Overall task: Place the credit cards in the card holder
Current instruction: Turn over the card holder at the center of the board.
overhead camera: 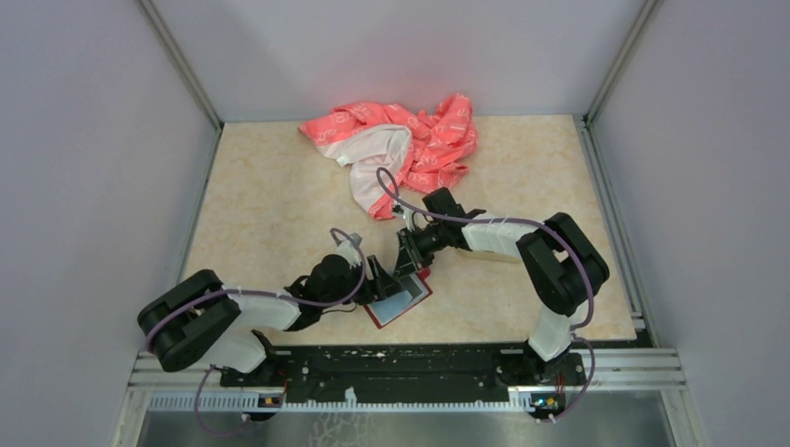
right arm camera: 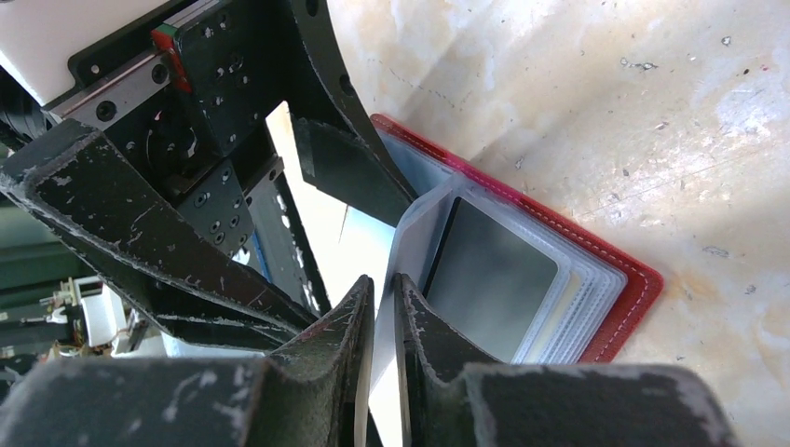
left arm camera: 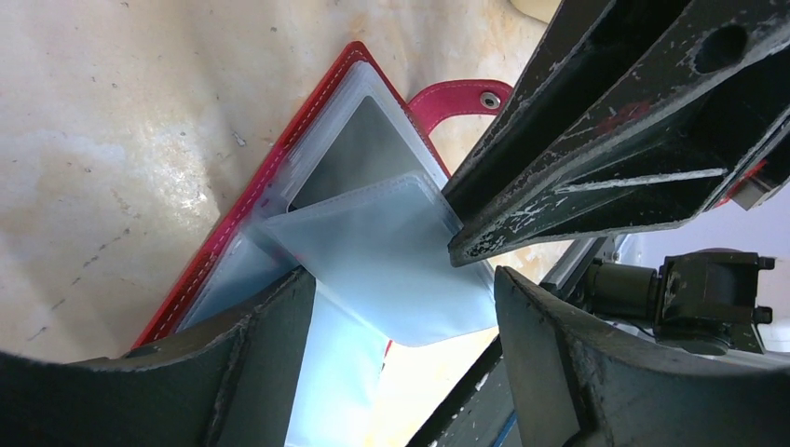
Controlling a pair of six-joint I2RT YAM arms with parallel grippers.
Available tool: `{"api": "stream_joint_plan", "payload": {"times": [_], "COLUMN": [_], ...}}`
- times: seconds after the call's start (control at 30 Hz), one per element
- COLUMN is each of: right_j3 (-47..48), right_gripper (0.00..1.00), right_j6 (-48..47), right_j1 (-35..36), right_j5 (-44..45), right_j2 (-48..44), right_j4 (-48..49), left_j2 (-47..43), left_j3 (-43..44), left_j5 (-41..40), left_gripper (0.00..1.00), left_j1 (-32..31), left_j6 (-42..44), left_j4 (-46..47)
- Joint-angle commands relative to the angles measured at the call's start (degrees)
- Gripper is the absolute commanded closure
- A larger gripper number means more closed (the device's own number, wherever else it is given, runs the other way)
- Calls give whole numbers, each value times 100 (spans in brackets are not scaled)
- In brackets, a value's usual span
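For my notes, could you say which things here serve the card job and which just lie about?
Job: card holder, open; credit card in its sleeve; left gripper; right gripper, pinching a sleeve.
Lying about: pink-and-white cloth.

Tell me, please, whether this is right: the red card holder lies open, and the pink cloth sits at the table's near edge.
Not quite: the pink cloth sits at the table's far edge, as the top external view shows. The card holder does lie open.

Credit card (right arm camera: 492,279) apparently inside card holder (right arm camera: 635,291)
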Motion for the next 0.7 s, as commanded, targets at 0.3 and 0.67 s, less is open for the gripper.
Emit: {"api": "stream_joint_plan", "payload": {"times": [0.3,0.67], "right_j3": [33,52], "right_gripper": [87,85], "right_j6": [99,42], "right_j1": [7,11], "right_j5": [-151,-78], "right_j2": [11,31], "right_j4": [198,156], "left_j2": [19,-201], "left_j3": [103,-138], "left_j5": [-394,-360], "left_gripper": [29,27], "left_j1": [-168,-206], "left_j6": [-131,-36], "left_j4": [-683,-145]}}
